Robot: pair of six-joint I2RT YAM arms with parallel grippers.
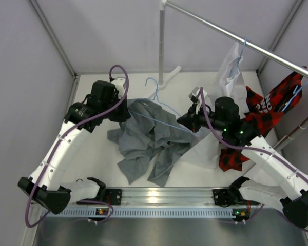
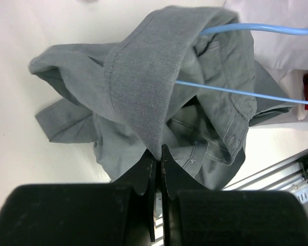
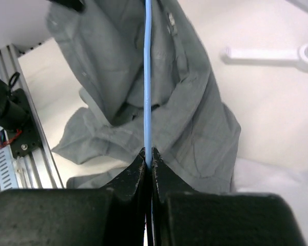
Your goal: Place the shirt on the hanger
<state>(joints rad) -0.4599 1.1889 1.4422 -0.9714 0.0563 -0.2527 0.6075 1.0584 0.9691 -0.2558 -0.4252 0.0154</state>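
Down at the white table's [image 1: 92, 171] near edge trail the tails of the soft grey button-up shirt [image 1: 143, 141], bunched mid-table, the left gripper [image 2: 158, 152] pinched tight on a fabric fold, the right gripper [image 3: 149, 154] clamping the thin light-blue wire hanger [image 3: 147, 77], half-threaded, hook pointing far; next, likely, draw cloth over its shoulder.

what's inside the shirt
Two blue wires of the hanger run into the shirt under a folded band. Their ends are covered by fabric, so how far in they reach cannot be seen.
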